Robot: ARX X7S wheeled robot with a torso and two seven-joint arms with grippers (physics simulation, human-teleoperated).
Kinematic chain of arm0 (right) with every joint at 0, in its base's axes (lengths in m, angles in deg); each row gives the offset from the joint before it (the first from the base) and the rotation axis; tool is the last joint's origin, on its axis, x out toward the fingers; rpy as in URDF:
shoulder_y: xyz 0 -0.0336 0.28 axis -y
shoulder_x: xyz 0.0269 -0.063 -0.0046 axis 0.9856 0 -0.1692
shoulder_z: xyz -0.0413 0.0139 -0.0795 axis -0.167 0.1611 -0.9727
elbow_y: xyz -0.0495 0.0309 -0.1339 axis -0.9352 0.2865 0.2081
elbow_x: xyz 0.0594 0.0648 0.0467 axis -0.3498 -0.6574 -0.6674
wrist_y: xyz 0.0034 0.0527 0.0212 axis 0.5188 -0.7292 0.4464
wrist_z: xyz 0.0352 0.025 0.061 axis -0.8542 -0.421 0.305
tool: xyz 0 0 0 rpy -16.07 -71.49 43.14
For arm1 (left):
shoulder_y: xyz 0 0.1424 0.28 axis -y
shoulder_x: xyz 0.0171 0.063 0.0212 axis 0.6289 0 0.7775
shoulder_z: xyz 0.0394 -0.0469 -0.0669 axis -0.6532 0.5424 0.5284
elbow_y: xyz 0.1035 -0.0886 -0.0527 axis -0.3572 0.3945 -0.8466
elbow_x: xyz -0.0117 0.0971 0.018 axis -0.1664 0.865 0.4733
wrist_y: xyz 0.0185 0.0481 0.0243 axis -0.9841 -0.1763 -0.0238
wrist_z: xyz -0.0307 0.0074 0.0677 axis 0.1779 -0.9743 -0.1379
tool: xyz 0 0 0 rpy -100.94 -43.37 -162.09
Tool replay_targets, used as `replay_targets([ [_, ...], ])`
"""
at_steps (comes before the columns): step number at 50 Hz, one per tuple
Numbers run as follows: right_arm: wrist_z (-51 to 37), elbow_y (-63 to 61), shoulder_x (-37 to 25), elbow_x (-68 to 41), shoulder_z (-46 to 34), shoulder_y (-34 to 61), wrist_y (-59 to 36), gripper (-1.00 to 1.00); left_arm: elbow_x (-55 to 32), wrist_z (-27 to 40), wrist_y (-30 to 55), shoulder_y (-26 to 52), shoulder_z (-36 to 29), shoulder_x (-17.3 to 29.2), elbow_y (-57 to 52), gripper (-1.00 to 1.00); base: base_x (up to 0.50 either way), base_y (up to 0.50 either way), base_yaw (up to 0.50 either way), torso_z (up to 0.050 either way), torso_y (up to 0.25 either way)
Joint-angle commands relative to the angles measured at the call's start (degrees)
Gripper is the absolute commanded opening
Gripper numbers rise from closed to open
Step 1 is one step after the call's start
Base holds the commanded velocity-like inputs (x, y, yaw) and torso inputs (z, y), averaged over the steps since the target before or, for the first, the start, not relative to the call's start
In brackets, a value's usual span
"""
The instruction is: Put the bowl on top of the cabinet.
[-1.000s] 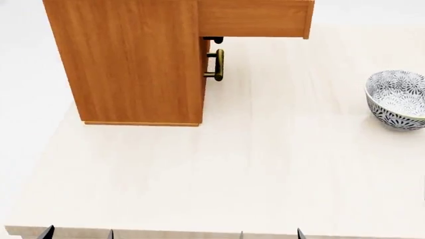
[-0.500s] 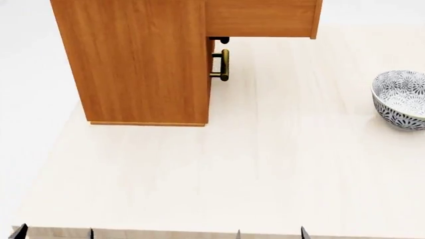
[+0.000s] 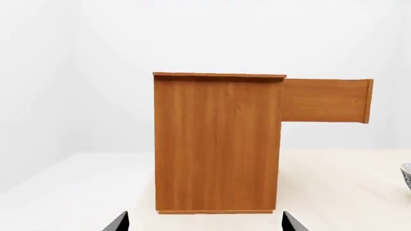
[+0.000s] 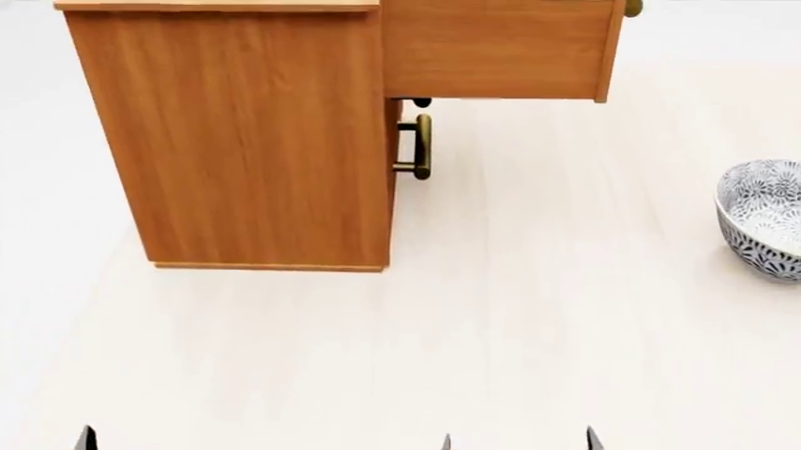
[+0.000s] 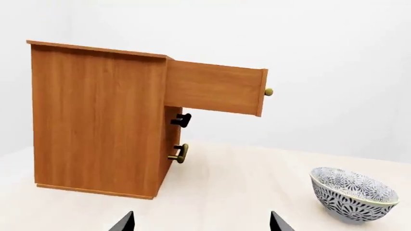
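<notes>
bowl (image 4: pixel 763 217) sits upright on the table (image 4: pixel 501 328), well right of the cabinet (image 4: pixel 238 141) on its open-drawer side, nearer the right gripper (image 5: pixel 200 221) than the left gripper (image 3: pixel 204 224); both grippers empty, fingers apart.

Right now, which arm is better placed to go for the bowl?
The right, probably. The bowl sits on the table at the robot's right, apart from the cabinet, and the right wrist view shows it whole and near; the left wrist view catches only its edge. Both hands show only fingertips, neither near it.
</notes>
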Motion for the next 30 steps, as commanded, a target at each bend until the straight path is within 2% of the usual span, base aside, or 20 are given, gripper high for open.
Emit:
replay_targets([
  [1, -0.5, -1.5, -0.8, -1.2, 0.1, -0.7, 0.6, 1.00, -0.1, 0.7, 0.3, -1.0, -0.2, 0.9, -2.0, 1.00, 0.50, 0.00, 0.00, 0.000, 0.000],
  [14, -1.2, -1.2, -1.6, -1.6, -0.2, -0.7, 1.0, 1.00, 2.5, 1.2, 0.5, -0.5, -2.9, 1.3, -0.5, 1.00, 0.50, 0.00, 0.00, 0.000, 0.000],
  [30, -1.7, -0.6, -2.1, -1.7, -0.6, -0.3, 1.3, 1.00, 1.1, 1.9, 0.8, -0.2, -2.4, 1.9, -0.7, 1.00, 0.50, 0.00, 0.00, 0.000, 0.000],
])
